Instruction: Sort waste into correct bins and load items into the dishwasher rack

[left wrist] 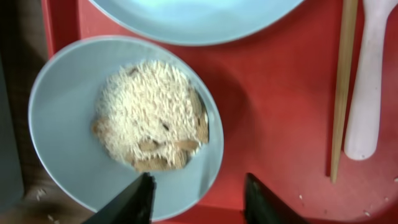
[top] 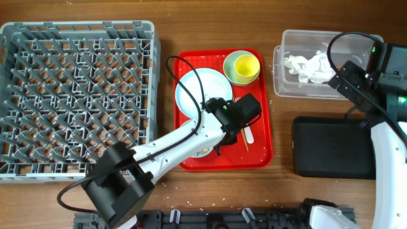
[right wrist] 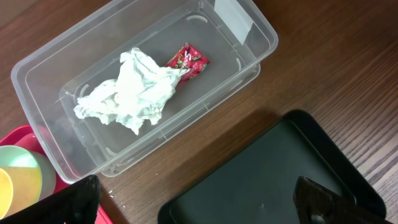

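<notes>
My left gripper (top: 220,135) (left wrist: 199,202) is open, low over the red tray's front. Its jaws straddle the near rim of the small white bowl (left wrist: 62,124) (top: 203,152), which holds off-white rice scraps (left wrist: 149,118). The pale plate (top: 200,89) (left wrist: 193,15) lies just behind it. Chopsticks (left wrist: 341,93) (top: 245,141) and the white fork (left wrist: 367,81) (top: 249,135) lie to the right. The yellow cup (top: 247,65) sits in the green bowl (top: 230,67). My right gripper (top: 346,79) (right wrist: 199,202) is open and empty, above the gap between the clear tub (top: 280,63) (right wrist: 62,62) and the black tray (top: 331,146) (right wrist: 267,180). Tissue (right wrist: 134,93) (top: 308,67) and the red wrapper (right wrist: 188,62) lie in the tub.
The grey dishwasher rack (top: 76,95) fills the left side and holds nothing. The red serving tray (top: 261,146) sits in the middle. Loose rice grains dot the wood by the tub (right wrist: 78,93). Arm bases stand along the front edge.
</notes>
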### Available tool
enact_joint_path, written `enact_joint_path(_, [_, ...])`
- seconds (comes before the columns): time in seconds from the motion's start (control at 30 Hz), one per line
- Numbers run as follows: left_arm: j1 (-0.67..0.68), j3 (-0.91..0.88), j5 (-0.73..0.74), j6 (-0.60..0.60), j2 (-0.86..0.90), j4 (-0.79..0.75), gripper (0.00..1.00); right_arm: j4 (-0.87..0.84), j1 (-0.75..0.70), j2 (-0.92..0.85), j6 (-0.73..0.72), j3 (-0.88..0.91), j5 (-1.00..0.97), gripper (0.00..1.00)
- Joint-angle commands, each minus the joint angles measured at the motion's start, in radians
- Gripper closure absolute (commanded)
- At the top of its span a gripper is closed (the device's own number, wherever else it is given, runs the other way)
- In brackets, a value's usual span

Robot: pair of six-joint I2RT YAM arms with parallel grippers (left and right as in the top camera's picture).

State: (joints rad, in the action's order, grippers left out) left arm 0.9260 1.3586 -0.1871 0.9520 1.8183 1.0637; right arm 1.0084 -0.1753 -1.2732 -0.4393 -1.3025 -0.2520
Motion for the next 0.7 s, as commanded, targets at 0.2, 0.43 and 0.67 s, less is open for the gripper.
enact_joint_path(0.2, [0.032, -0.098, -0.046, 0.081, 0.011, -0.118, 0.58, -0.002, -0.003, 0.009, 0.020, -0.013, -0.018, 0.01])
enact_joint_path(0.43, [0.088, -0.098, -0.064, 0.077, 0.013, -0.133, 0.56, -0.002, -0.003, 0.009, 0.019, -0.013, -0.018, 0.00])
enact_joint_path(0.67, [0.098, -0.098, -0.073, 0.077, 0.015, -0.128, 0.49, -0.002, -0.003, 0.009, 0.020, -0.013, -0.018, 0.00])
